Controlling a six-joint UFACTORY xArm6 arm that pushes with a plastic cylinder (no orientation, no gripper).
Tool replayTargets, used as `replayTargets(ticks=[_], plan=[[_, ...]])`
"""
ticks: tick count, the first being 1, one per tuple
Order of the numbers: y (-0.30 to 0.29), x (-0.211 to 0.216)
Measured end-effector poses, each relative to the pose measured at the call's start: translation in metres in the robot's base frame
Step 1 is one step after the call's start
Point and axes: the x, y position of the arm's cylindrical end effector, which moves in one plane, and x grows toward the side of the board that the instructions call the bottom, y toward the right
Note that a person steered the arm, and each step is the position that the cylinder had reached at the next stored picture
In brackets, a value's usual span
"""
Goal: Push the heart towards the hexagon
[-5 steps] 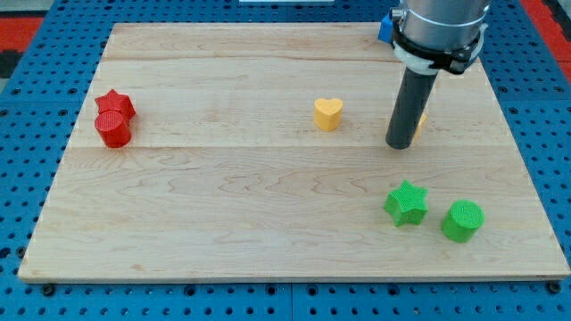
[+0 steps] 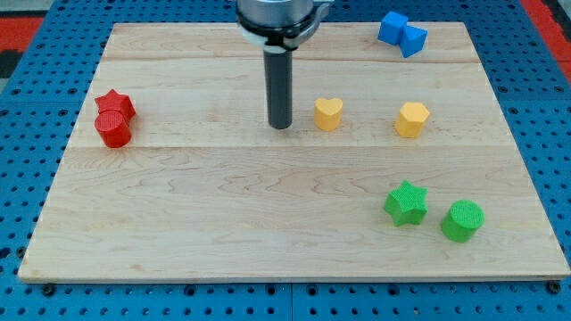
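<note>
Moved from view's right, beside yellow hexagon, across to view's left of yellow heart; blocks themselves unshifted. My tip now down on wooden board, just beside heart, small gap, not touching. No fingers on this rod, so nothing open, closed or gripping. Heart at board's upper middle, hexagon well apart to its right, same row. Likely reason for placement: behind heart, in line for straight push rightward. 2 blue blocks, 2 red, 2 green clear of that line.
</note>
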Motion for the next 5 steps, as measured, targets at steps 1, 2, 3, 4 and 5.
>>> replayTargets(ticks=[1,2,3,4,5], plan=[[0.067,-0.008],[0.023,-0.004],[0.0,-0.066],[0.018,-0.139],[0.05,-0.192]])
